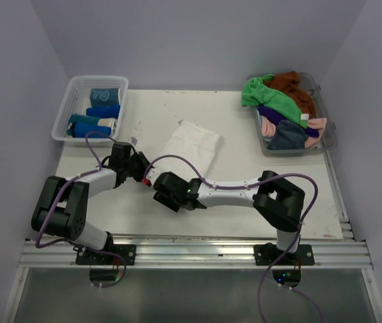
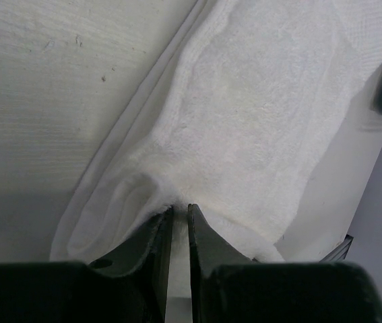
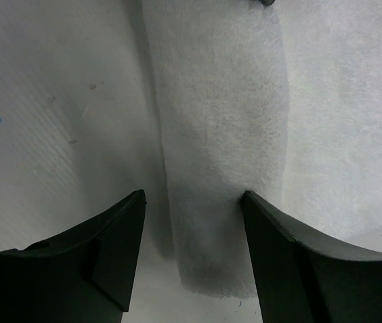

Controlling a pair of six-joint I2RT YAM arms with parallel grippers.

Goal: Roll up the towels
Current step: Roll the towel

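Basket [image 1: 63, 114], far left of the white towel [image 1: 194, 142] and behind it: holds blue rolls [image 1: 96, 128]; the rearmost one carries pale marks, too small to read. Left claw [image 1: 143, 176] at the white towel's near-left corner; the left wrist view shows its fingers [image 2: 158, 232] almost together, pinching a bunched edge of the cloth. The white towel lies flat and slanted mid-table [image 1: 244, 202], near end folded into a narrow strip. Right claw [image 1: 158, 183] just right of the left one, at the same near end; jaws apart, straddling the strip, the right finger [image 3: 292, 269] touching the cloth. Tub [image 1: 330, 141], far right of the white towel: loose towels [image 1: 281, 101] heaped inside, green, rust-brown, purple, pink, grey.
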